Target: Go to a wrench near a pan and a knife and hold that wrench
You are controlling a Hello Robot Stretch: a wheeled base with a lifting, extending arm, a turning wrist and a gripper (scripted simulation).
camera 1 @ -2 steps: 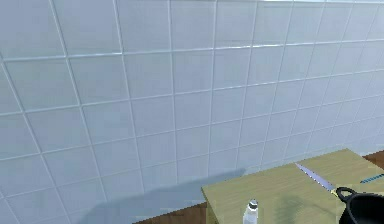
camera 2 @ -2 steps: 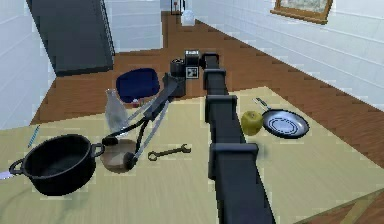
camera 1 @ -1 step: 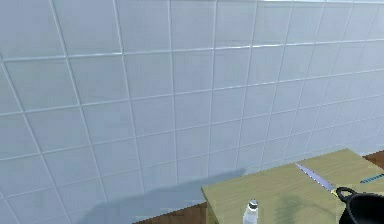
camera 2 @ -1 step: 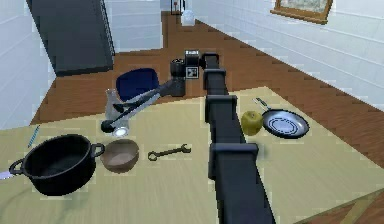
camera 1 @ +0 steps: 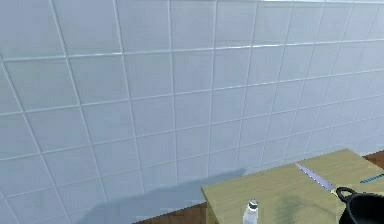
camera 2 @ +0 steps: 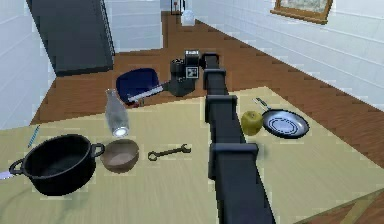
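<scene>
Arm (camera 2: 236, 165), pincer (camera 2: 171, 82) near blue pan (camera 2: 136, 80) — hold unclear

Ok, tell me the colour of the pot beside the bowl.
The pot is black, clearest in the arm side view.

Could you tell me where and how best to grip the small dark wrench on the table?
Likely the thin middle shaft of the small dark metal wrench, from above: it lies flat on the pale tabletop, the brown bowl close beside one end.
</scene>
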